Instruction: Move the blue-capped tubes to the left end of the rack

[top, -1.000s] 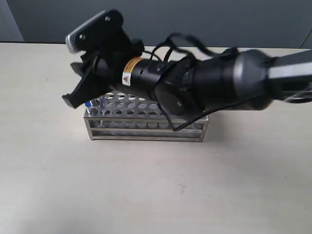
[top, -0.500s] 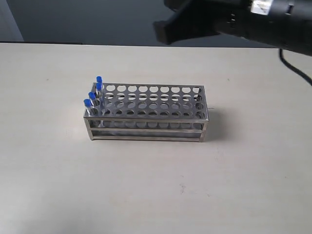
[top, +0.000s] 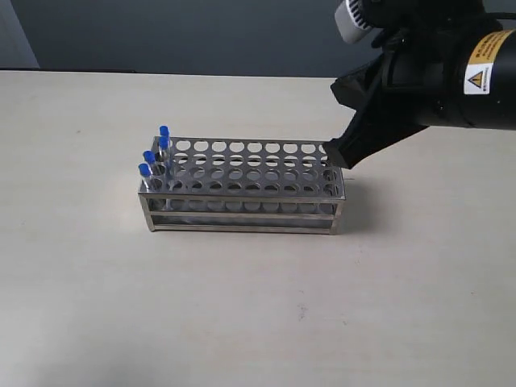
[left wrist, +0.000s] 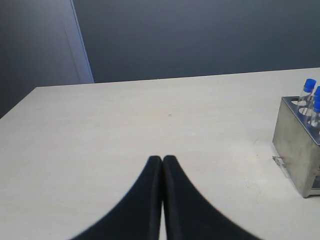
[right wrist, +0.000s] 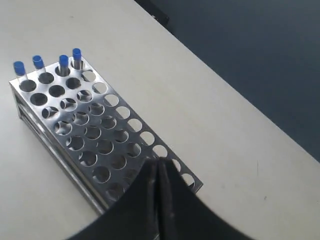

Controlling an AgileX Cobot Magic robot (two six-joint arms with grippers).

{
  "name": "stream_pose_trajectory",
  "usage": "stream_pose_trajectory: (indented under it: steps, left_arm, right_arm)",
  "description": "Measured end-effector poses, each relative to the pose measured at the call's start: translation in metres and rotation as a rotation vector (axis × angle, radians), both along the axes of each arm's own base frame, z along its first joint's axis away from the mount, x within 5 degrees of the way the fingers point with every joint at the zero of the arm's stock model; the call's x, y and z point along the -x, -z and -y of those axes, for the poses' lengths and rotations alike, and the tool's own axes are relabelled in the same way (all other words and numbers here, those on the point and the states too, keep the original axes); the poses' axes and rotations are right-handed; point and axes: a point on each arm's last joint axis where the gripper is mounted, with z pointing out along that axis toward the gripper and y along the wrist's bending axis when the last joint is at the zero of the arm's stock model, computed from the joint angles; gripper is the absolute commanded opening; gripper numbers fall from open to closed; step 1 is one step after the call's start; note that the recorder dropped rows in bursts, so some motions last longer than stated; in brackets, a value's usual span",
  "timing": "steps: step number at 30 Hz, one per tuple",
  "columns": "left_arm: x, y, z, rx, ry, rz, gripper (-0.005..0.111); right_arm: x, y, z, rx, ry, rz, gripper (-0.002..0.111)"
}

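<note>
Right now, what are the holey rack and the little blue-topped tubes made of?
The rack looks like shiny metal, maybe steel: silvery and reflecting light. The tubes look clear, glass or plastic, I cannot tell which. Their caps look like smooth blue plastic, judging by the bright even colour.

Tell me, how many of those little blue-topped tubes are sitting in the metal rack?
4. The blue-capped tubes all stand in the rack's left end column, one per row: nearest the exterior camera, second, third, farthest. No others show anywhere.
</note>
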Motion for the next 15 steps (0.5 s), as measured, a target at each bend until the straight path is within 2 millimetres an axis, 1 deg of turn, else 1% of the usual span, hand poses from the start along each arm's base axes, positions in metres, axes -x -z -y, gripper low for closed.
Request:
stream_pose_trajectory:
  steps: [2,4,5,8,10,12,15]
  left_arm:
    - [0.000,0.000,0.000,0.000,0.000,0.000,0.000]
    - [0.000,0.000,0.000,0.000,0.000,0.000,0.000]
    - [0.000,0.000,0.000,0.000,0.000,0.000,0.000]
    - [0.000,0.000,0.000,0.000,0.000,0.000,0.000]
    - [0.000,0.000,0.000,0.000,0.000,0.000,0.000]
    - [0.000,0.000,0.000,0.000,0.000,0.000,0.000]
    - [0.000,0.000,0.000,0.000,0.000,0.000,0.000]
  right_arm:
    - [0.002,-0.001,0.001,-0.029,-0.002,0.027,0.000]
    - [0.008,-0.002,0.003,-0.086,-0.018,0.089,0.000]
    - [0.013,0.002,0.006,-0.108,-0.029,0.115,0.000]
    - [0.035,0.011,0.021,-0.209,-0.050,0.217,0.000]
    - [0.053,0.021,0.039,-0.321,0.007,0.227,0.000]
    - [0.066,0.030,0.063,-0.432,0.122,0.218,0.000]
    - [0.088,0.042,0.097,-0.517,0.272,0.274,0.000]
